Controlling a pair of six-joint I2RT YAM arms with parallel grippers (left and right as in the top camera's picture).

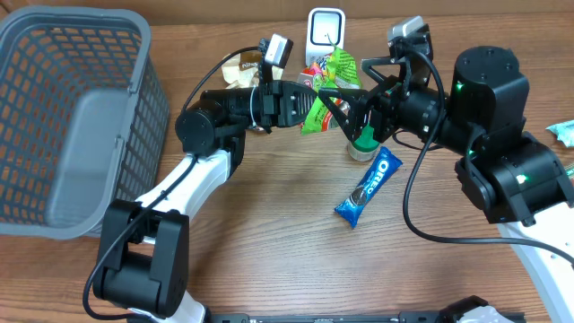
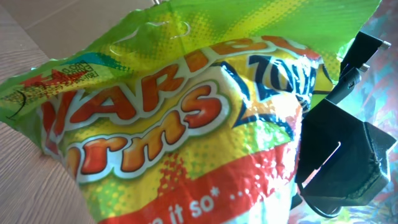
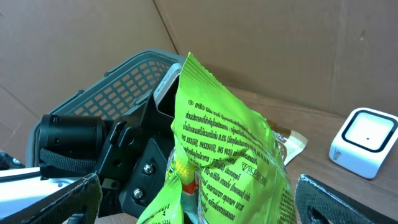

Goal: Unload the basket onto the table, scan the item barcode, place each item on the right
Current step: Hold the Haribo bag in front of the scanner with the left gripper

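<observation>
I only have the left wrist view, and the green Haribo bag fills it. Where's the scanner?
Observer: The white scanner stands at the far side of the table, just beyond the Haribo bag.
Operator: Has the right claw taken hold of the bag?
Observer: No. The right claw is open, with a finger showing on each side of the bag.
Operator: What does the bag's other face show?
Observer: Fine printed text, seen from the right wrist. I can't make out a barcode there.
</observation>
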